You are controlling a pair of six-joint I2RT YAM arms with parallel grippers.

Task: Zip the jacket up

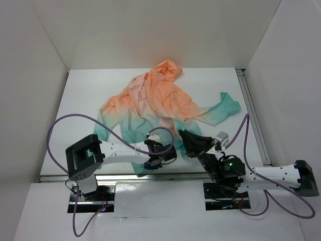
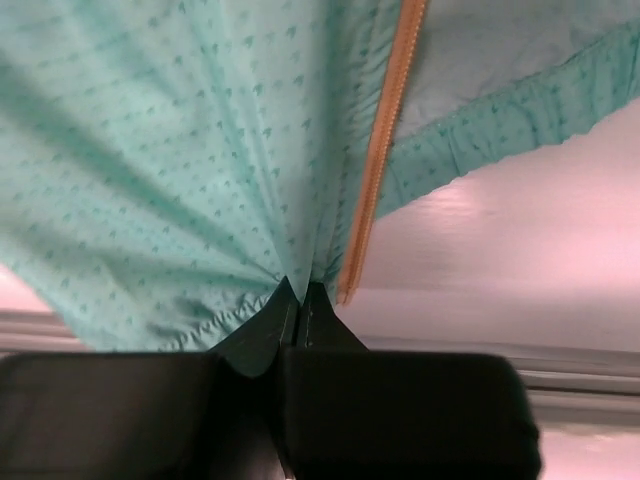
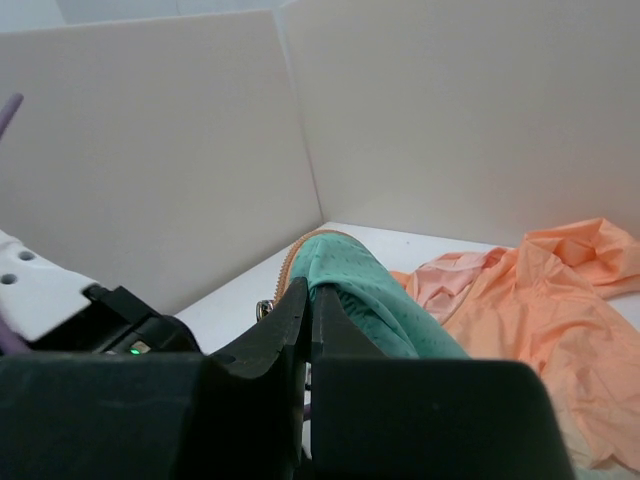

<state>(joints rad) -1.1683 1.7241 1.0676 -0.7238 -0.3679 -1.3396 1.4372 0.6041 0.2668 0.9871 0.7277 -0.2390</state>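
Teal hem of the jacket sat pinched between the left fingers; right fingers were clamped on another teal fold.

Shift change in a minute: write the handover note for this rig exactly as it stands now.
Left end effector: shut on the teal hem of the jacket, right beside the orange zipper tape.
Right end effector: shut on a teal fold edged with orange tape.
Jacket: spread on the table, hood far, hem near the arm bases.
Done: both sides of the hem gripped.
To do: no view shows the zipper halves joined; mate them at the hem, then zip toward the hood.
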